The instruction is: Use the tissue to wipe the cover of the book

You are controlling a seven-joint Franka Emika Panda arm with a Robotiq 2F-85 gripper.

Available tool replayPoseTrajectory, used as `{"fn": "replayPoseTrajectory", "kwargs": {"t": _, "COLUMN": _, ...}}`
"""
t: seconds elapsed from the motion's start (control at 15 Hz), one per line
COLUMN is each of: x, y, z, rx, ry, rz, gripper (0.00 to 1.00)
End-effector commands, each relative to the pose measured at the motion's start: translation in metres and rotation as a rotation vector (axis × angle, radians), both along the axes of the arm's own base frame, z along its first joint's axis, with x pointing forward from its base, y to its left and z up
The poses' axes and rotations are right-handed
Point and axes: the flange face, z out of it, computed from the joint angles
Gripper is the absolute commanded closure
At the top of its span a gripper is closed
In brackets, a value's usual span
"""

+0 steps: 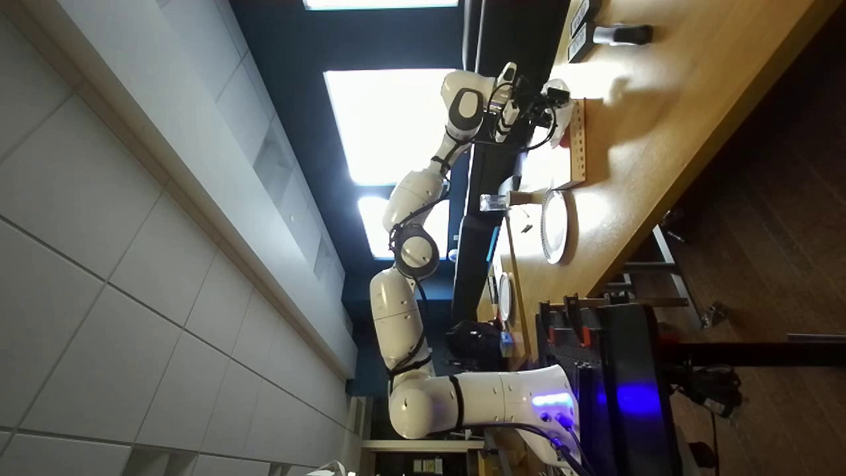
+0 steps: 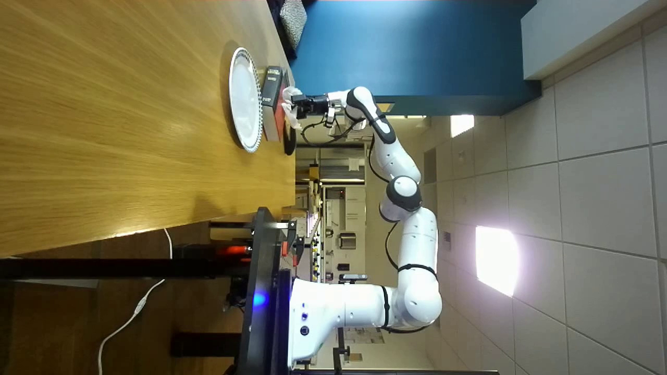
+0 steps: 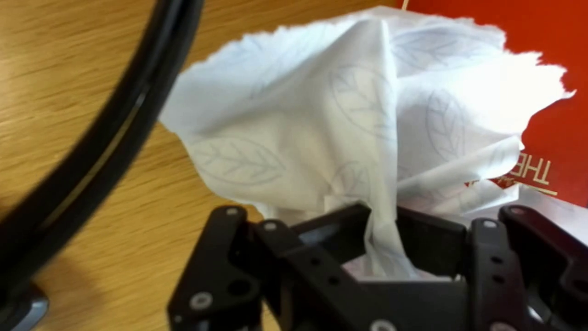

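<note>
As seen in the wrist view, got the gripper point(image 3: 383, 234) clamped on a leaf-print tissue point(image 3: 340, 115), hiding part of the red-covered book point(image 3: 549, 32). In an exterior view, can spot that book lying flat near a white plate point(image 2: 245, 100). In an exterior view, can follow the arm point(image 1: 396, 311) to the tissue, right by the book, but tbh can't tell if touching.

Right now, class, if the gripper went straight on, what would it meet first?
Past the held tissue, probably the book, near an edge. The tissue hides most of that edge, so the table can't be ruled out.
</note>
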Motion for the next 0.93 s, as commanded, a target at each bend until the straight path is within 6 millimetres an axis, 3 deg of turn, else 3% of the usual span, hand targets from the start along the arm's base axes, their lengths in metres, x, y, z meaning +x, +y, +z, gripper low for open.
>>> {"fn": "replayPoseTrajectory", "kwargs": {"t": 0.0, "x": 0.009, "y": 0.027, "z": 0.014, "rx": 0.013, "ry": 0.003, "rz": 0.035, "gripper": 1.0}}
{"fn": "replayPoseTrajectory", "kwargs": {"t": 0.47, "x": 0.013, "y": 0.093, "z": 0.017, "rx": 0.05, "ry": -0.013, "rz": 0.123, "gripper": 1.0}}
{"fn": "replayPoseTrajectory", "kwargs": {"t": 0.67, "x": 0.014, "y": 0.098, "z": 0.019, "rx": 0.051, "ry": -0.015, "rz": 0.131, "gripper": 1.0}}
{"fn": "replayPoseTrajectory", "kwargs": {"t": 0.87, "x": 0.014, "y": 0.084, "z": 0.018, "rx": 0.038, "ry": -0.012, "rz": 0.109, "gripper": 1.0}}
